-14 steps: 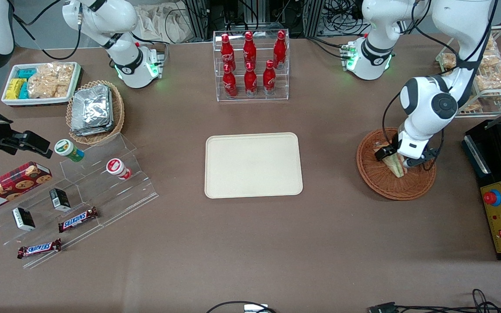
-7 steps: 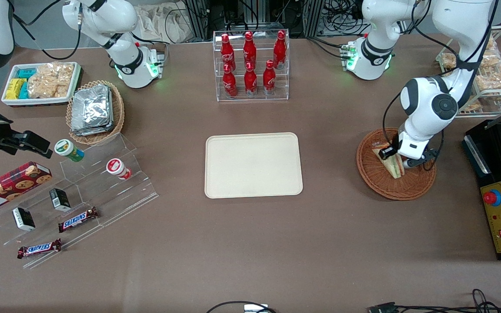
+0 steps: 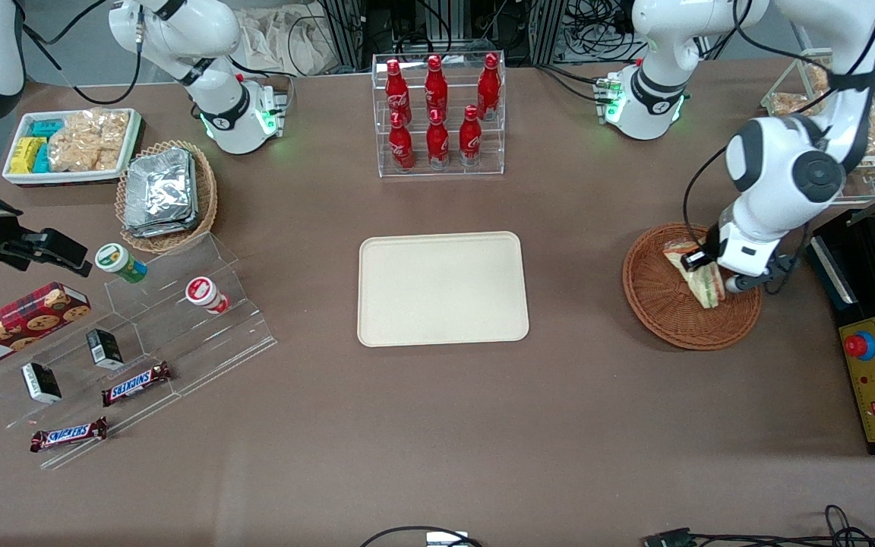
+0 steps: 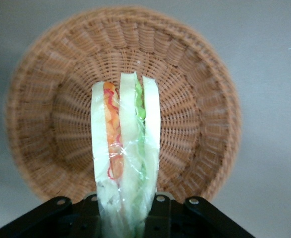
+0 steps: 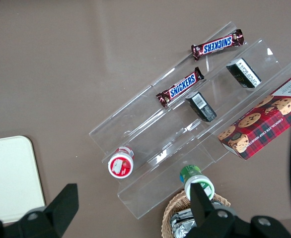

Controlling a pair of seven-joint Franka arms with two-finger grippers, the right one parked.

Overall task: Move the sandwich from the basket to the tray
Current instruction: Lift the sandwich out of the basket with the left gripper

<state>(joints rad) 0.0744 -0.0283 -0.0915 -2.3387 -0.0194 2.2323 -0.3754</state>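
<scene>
My left gripper [image 3: 709, 273] is shut on the sandwich [image 3: 699, 279], a wrapped wedge of pale bread with orange-red and green filling, and holds it lifted above the reddish-brown wicker basket [image 3: 658, 304]. In the left wrist view the sandwich [image 4: 125, 144] stands on edge between the gripper [image 4: 127, 215] fingers, with the basket [image 4: 195, 99] below it. The cream tray [image 3: 442, 289] lies flat at the table's middle, toward the parked arm's end from the basket; it also shows in the right wrist view [image 5: 9, 178].
A clear rack of red bottles [image 3: 437, 114] stands farther from the front camera than the tray. A black control box [image 3: 874, 380] and a wire rack of snacks [image 3: 855, 129] lie beside the basket at the working arm's end. A tan basket of foil packets [image 3: 164, 194] and clear steps [image 3: 149, 334] lie toward the parked arm's end.
The left arm has risen and shifted toward its own end of the table, carrying the sandwich up off the basket floor.
</scene>
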